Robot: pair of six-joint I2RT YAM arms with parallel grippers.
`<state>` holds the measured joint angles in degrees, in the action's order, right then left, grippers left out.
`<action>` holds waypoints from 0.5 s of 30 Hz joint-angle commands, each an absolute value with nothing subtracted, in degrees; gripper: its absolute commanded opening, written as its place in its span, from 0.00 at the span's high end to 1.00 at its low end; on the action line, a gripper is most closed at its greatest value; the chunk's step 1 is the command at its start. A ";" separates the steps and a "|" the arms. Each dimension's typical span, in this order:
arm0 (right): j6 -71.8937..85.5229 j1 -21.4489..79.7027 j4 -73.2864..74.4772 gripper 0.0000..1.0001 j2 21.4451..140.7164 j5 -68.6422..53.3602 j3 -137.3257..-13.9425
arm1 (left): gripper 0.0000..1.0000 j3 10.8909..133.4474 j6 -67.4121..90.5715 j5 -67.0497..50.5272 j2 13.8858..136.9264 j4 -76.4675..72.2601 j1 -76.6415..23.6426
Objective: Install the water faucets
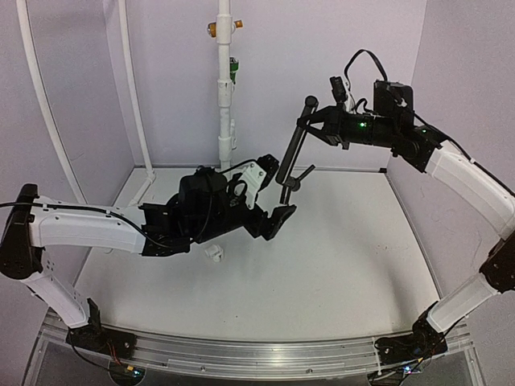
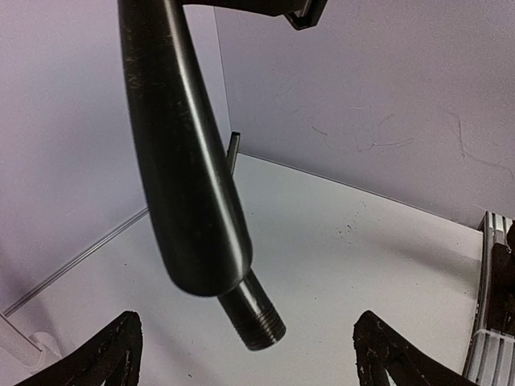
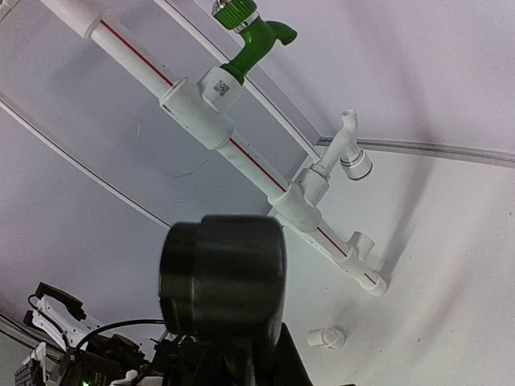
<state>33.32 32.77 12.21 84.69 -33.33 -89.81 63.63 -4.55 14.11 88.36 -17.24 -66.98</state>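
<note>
Pinching the top of the long black metal tap in the right gripper, dangling it threaded end down over the white table. Spreading the left gripper wide about that tip, likely readying to steady it for the tall white plastic pipe.

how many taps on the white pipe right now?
3. An orange one at the top, a green one below it, a white one lower still. The bottom outlet looks empty; the black tap is off the pipe, in the right hand.
</note>
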 commanded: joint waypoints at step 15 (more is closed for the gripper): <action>45.39 32.73 -1.77 1.00 85.34 -40.44 -87.26 | 0.58 69.27 -12.83 22.08 93.88 -29.18 -67.04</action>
<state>41.86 32.70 5.77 85.52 -37.35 -87.53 66.12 -10.52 19.16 93.05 -24.38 -67.02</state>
